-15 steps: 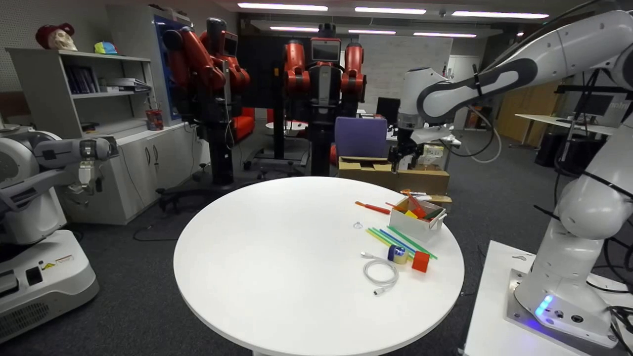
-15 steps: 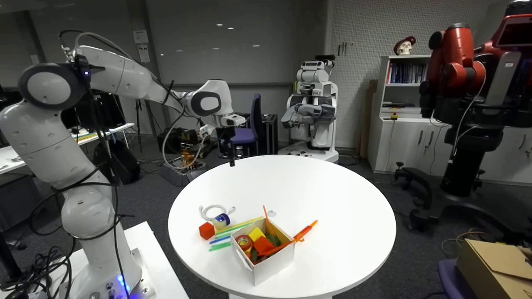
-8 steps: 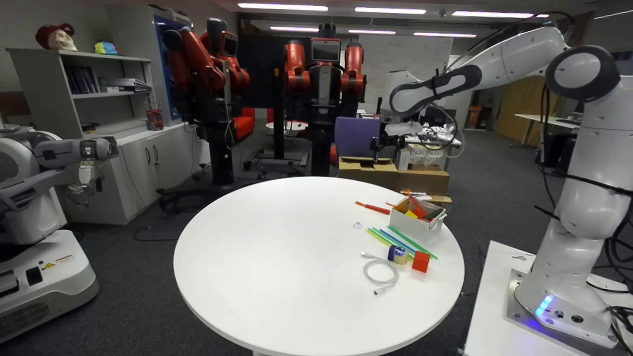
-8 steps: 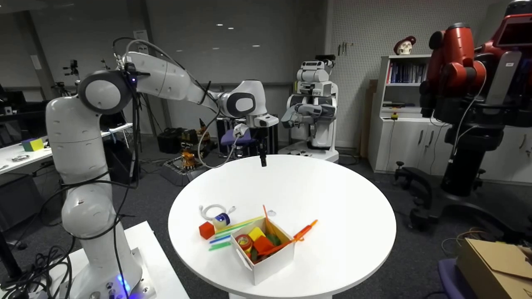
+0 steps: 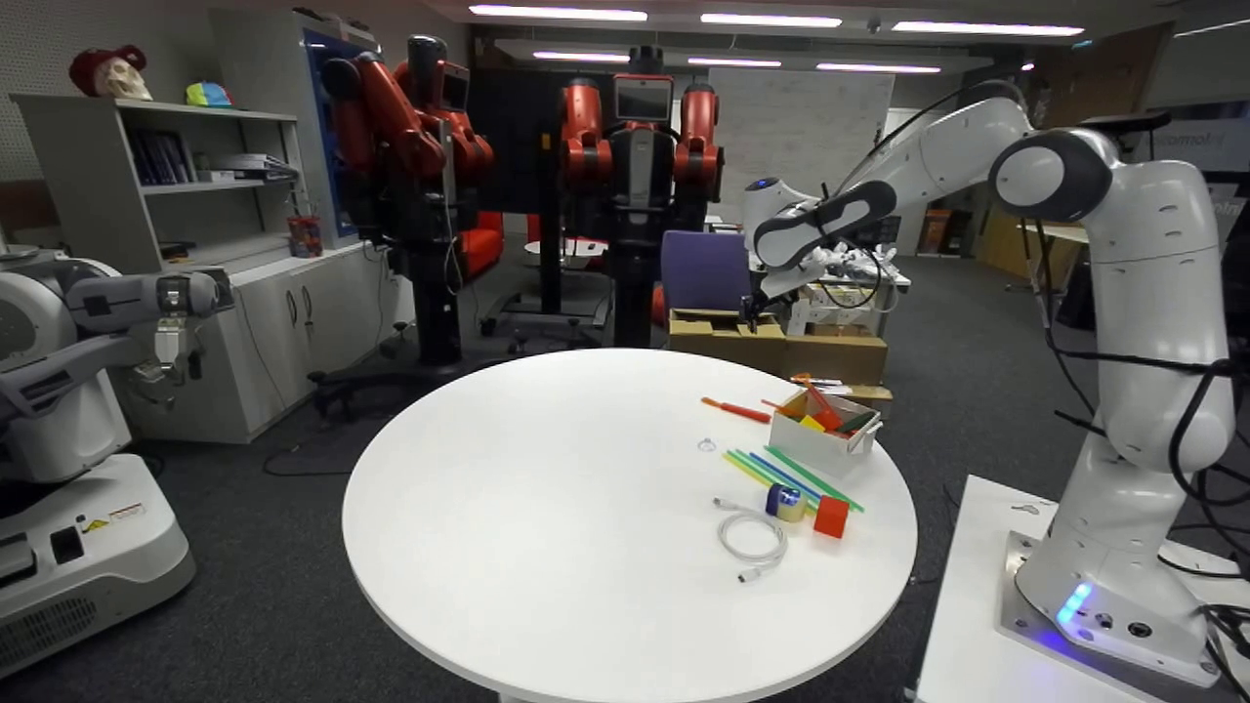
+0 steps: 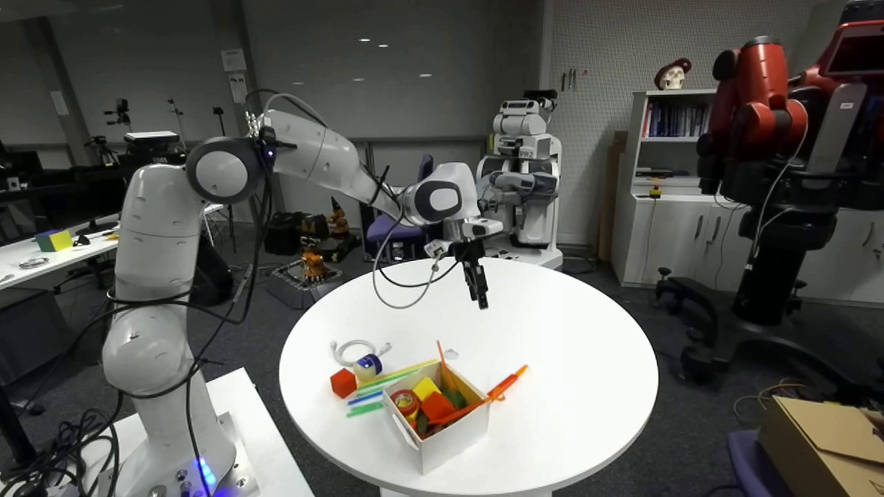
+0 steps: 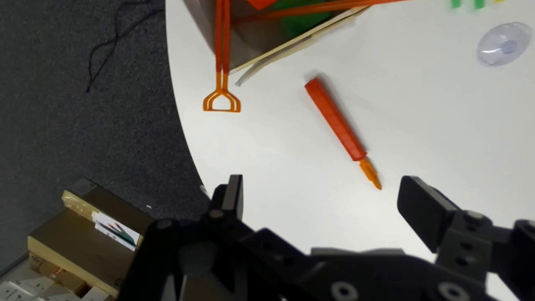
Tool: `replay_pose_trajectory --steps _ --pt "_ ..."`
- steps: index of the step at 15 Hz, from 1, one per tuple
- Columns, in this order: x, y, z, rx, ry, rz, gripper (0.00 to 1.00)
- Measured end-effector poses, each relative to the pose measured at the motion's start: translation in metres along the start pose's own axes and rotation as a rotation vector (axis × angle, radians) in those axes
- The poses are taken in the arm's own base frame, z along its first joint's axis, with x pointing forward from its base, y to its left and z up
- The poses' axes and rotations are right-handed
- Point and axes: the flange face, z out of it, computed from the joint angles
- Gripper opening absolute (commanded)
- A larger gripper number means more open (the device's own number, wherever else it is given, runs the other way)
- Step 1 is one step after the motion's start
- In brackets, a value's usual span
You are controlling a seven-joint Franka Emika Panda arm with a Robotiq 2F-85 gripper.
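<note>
My gripper (image 7: 322, 184) is open, with only the white table (image 7: 288, 209) visible between its fingers. It hangs above the table's surface, holding nothing, and is also visible in an exterior view (image 6: 481, 301). Nearest in the wrist view is a red stick-like tool (image 7: 336, 119) with an orange tip, lying flat and apart from the fingers. Beyond it stands a white box (image 6: 457, 445) filled with coloured items, among them a yellow block (image 6: 425, 388) and a roll of tape (image 6: 405, 402). An orange handle (image 7: 222, 100) sticks out over the box's rim. A clear suction cup (image 7: 504, 45) lies at upper right.
Beside the box lie several coloured straws (image 5: 781, 474), a blue-lidded jar (image 5: 785, 502), a red cube (image 5: 830, 516) and a coiled white cable (image 5: 752, 539). A cardboard box (image 5: 728, 339) stands on the floor past the table edge. A cable (image 6: 407, 304) loops from the arm.
The arm has swung in over the table; in an exterior view the gripper has moved right, then lower, and now tilts. The things on the table have stayed put.
</note>
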Motion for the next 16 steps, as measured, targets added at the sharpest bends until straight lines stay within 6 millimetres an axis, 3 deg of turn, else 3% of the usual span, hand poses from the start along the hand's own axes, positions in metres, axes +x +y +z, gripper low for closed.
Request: replay_pose_trajectory --steps 5,9,12,16 --pt "0.011 0.014 0.079 -0.09 -0.012 -0.074 1.0" --pt "0.011 0.013 0.13 -0.04 -0.039 -0.073 1.0" --pt "0.011 0.015 0.147 0.098 -0.092 -0.049 1.0" --pt "0.015 0.019 0.147 0.18 -0.103 -0.038 1.0"
